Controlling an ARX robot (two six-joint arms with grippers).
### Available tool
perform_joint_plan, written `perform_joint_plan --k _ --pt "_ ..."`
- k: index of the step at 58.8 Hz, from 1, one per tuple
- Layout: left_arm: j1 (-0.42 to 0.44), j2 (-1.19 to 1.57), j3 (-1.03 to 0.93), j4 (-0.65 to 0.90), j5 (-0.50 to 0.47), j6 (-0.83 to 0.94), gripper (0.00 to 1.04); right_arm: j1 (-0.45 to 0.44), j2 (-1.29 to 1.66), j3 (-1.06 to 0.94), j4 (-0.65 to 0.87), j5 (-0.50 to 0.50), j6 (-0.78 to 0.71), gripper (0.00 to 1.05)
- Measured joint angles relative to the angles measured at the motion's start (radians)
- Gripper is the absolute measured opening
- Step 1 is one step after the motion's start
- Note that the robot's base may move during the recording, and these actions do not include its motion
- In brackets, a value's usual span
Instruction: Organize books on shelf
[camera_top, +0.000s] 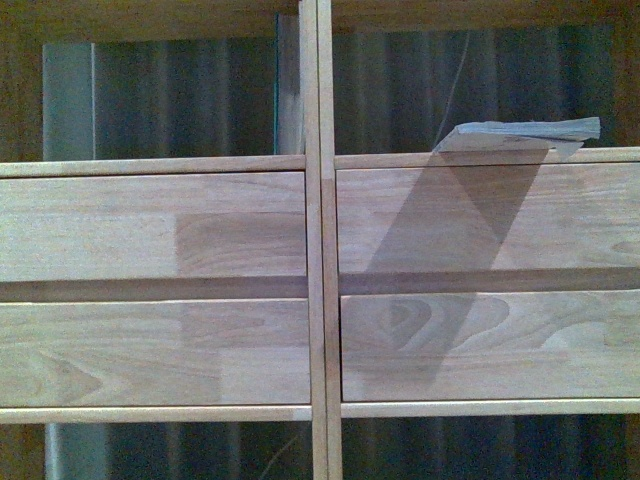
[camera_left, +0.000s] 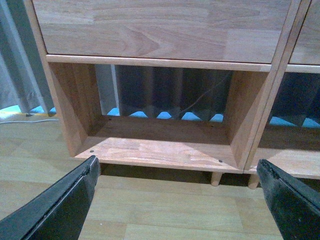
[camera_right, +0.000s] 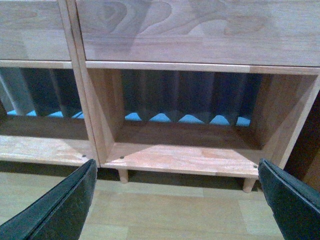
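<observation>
Filling the front view, light-wood shelf with four drawer fronts; above the upper right one, a single book lying flat on the board. Left pincer and right pincer spread apart, empty, before bottom compartments.

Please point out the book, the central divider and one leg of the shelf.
book (camera_top: 525, 131): front view, on its page edge.
central divider (camera_top: 318, 250): front view, middle of its length.
leg (camera_left: 215, 178): left wrist view, its middle.

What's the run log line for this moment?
left gripper: jaws open, empty | right gripper: jaws open, empty | book: flat in shelf, right compartment above drawers
</observation>
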Motion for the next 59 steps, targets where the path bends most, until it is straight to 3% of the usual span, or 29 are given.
perform_joint_plan --k 59 --pt "0.0 0.0 0.0 0.0 0.0 0.0 0.97 0.001 0.001 0.0 0.0 0.001 0.0 0.98"
